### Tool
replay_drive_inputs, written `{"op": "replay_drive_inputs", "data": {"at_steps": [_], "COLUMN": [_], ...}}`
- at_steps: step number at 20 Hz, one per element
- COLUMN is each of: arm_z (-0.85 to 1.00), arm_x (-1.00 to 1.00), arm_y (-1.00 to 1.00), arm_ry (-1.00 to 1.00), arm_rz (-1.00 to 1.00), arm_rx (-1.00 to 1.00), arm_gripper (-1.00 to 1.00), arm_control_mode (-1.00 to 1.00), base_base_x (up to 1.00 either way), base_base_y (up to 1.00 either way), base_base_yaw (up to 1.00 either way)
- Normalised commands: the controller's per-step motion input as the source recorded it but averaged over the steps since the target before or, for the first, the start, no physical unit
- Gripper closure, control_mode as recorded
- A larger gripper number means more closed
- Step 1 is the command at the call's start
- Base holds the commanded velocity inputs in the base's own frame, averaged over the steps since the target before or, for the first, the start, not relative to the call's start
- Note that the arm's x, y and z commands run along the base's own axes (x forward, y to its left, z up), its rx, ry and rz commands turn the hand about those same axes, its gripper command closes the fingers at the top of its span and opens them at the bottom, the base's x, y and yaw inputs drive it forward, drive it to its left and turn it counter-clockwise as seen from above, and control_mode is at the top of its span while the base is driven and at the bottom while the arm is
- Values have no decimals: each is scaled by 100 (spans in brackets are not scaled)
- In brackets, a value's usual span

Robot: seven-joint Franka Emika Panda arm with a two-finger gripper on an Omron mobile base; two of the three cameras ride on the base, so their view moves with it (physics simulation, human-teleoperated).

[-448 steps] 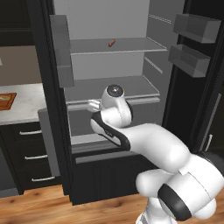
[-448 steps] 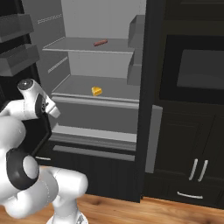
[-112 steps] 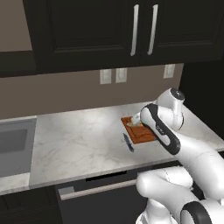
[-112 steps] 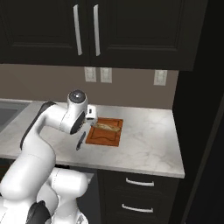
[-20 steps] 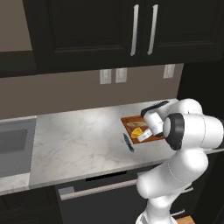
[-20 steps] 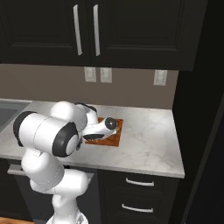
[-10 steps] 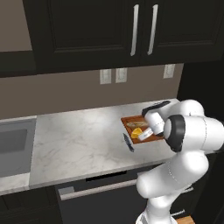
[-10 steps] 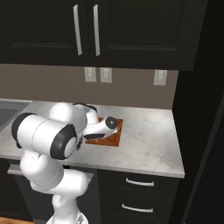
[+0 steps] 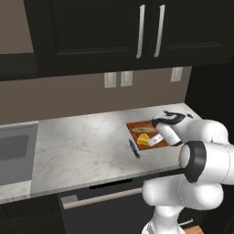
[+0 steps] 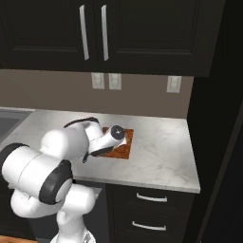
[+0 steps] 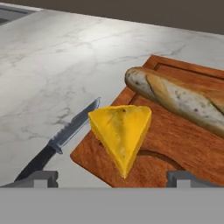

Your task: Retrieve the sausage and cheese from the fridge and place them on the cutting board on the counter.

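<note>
1. Left base view: cheese lying on cutting board, near its front-left corner, beside a pale loaf. Knife on worktop just off the board's left edge. Claw low over the board, right beside the wedge.
2. Right base view: board mostly hidden behind arm and wrist; wedge not readable here.
3. Hand view: claw spread wide, nothing between fingertips, wedge sitting free on board. Released. Loaf touching or nearly touching the wedge's far edge; cannot tell which.
4. Handling, judged: small, light, firm wedge, smooth faces likely a bit slippery. Best gripped across the two flat sides near the thick end, not the thin tip.
5. Contents: board carrying wedge and loaf. No sausage on it, so probably yet to be fetched.
</note>
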Motion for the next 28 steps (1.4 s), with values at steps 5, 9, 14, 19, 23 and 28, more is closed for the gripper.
{"op": "replay_drive_inputs", "data": {"at_steps": [5, 9, 14, 19, 23, 28], "arm_z": [51, 61, 52, 27, 16, 21], "arm_x": [-39, -41, -55, -68, -56, -47], "arm_y": [4, 0, 0, 10, 27, 8], "arm_ry": [8, 3, 0, -13, -10, 1], "arm_rz": [-6, -1, 0, -3, -9, -15], "arm_rx": [-1, 1, 0, 0, 0, 0], "arm_gripper": [-100, -100, -100, -100, -100, -100], "arm_control_mode": [-100, -100, -100, -100, -100, -100], "base_base_x": [0, 0, 0, 0, 0, 0], "base_base_y": [0, 0, 0, 0, 0, 0], "base_base_yaw": [0, 0, 0, 0, 0, 0]}}
